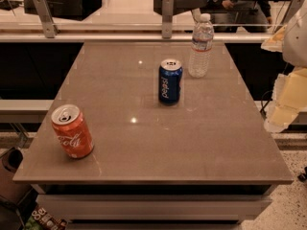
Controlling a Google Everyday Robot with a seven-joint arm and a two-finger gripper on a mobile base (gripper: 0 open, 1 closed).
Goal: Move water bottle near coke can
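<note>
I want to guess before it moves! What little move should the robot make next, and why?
Probably reach the gripper toward the water bottle: the gripper hangs beyond the table's right edge, while the bottle stands at the back by the Pepsi can, far from the coke can at the front left corner.

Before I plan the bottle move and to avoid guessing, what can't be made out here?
- Hand: camera view, right of the table; the right frame edge cuts it off.
- Water bottle: camera view, label print too small to read.
- Coke can: camera view, its far side is hidden by the can itself.
- Printed item on the floor: camera view, cut by the bottom edge and partly covered by the table.
</note>
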